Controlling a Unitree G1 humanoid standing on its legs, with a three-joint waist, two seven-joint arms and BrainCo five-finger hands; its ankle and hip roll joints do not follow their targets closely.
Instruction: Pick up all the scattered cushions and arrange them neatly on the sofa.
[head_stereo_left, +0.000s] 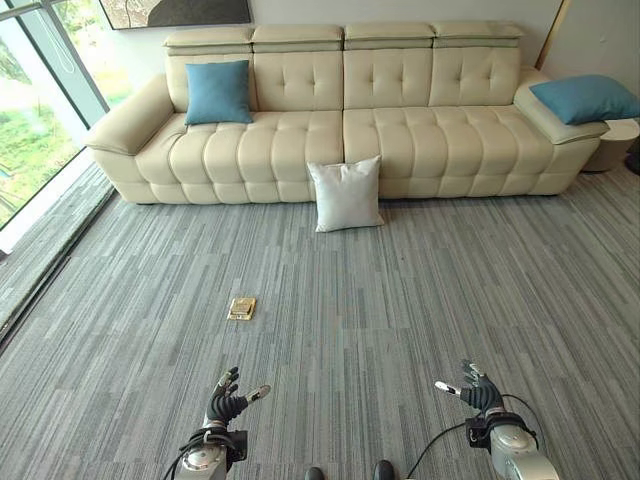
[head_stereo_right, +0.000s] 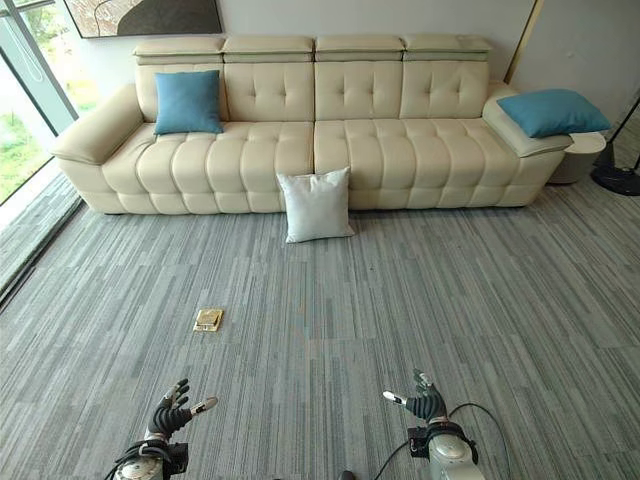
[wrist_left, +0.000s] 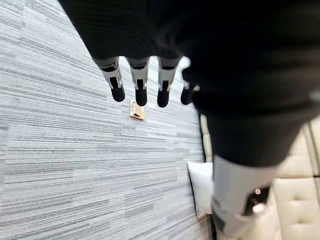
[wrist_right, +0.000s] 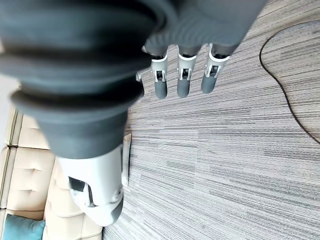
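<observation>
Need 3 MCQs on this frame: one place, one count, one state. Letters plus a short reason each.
1. Where is the white square cushion?
A) on the seat
B) on the grey striped carpet, leaning against the cream leather sofa
C) in a hand

2. How many blue cushions are on the sofa?
A) one
B) two
C) three

3. What state are the hands in?
A) both open, holding nothing
B) left shut on a cushion
C) right shut on a cushion

Key: 1B, it stands on the floor at the sofa front. 2B, one blue cushion at the backrest, one blue cushion on the armrest. 3A, left hand and right hand have relaxed fingers over bare carpet.
</observation>
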